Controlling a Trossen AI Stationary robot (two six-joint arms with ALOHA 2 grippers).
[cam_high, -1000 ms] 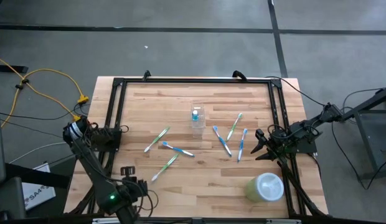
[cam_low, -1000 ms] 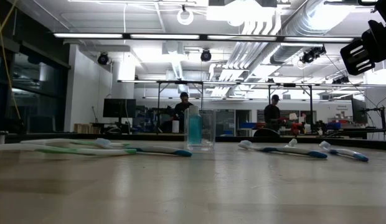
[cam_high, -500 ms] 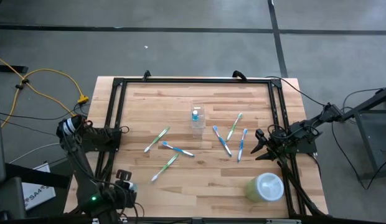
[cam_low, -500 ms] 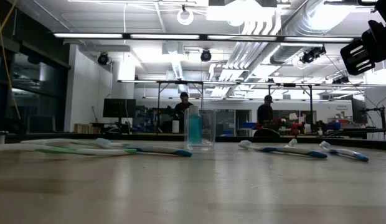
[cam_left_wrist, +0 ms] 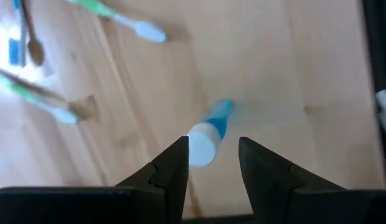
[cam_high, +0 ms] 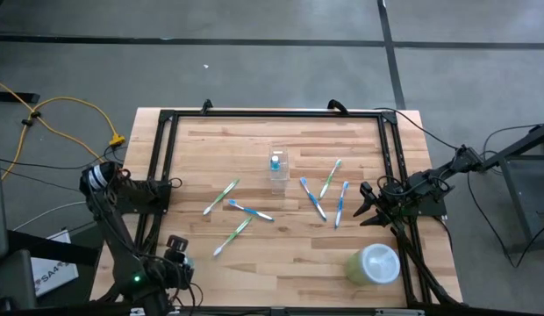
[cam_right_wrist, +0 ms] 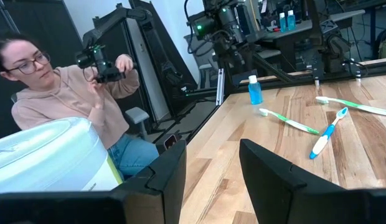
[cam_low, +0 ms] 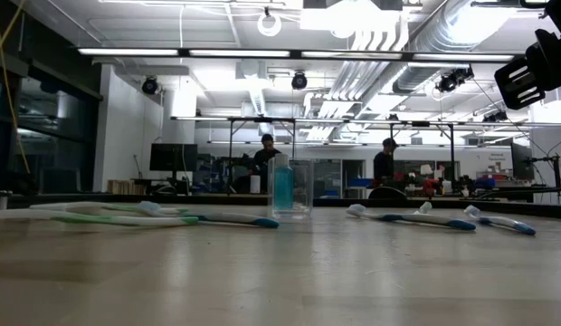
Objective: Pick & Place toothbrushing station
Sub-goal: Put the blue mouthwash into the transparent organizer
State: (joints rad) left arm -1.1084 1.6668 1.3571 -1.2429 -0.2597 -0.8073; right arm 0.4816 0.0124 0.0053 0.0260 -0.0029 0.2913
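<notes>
From above, the wooden table point(cam_high: 281, 254) carries a small clear cup point(cam_high: 277, 164) near its middle with a blue-and-white tube standing in it. Six toothbrushes lie scattered around the cup: three to its left point(cam_high: 239, 211) and three to its right point(cam_high: 320, 195). A pale green round container point(cam_high: 375, 263) sits at the near right corner. The left pincer point(cam_high: 176, 248) hovers over the near left corner with a small white-and-blue tube point(cam_high: 175, 243) at its tip. The right pincer point(cam_high: 367, 205) waits at the right edge, fingers apart and empty.

At table height, the cup point(cam_low: 291, 188) stands upright in the middle with the blue tube inside, and toothbrushes lie flat on either side point(cam_low: 231, 218). Two people stand far back in the room.

Through the left wrist camera, the two dark fingers point(cam_left_wrist: 174, 168) stand spread, and the tube point(cam_left_wrist: 207, 136) shows between them; I cannot tell whether they touch it.

Through the right wrist camera, the fingers point(cam_right_wrist: 171, 168) are released with nothing between them. The container point(cam_right_wrist: 50, 155) is close by, and a seated person point(cam_right_wrist: 75, 93) holds a controller beyond the table edge.
</notes>
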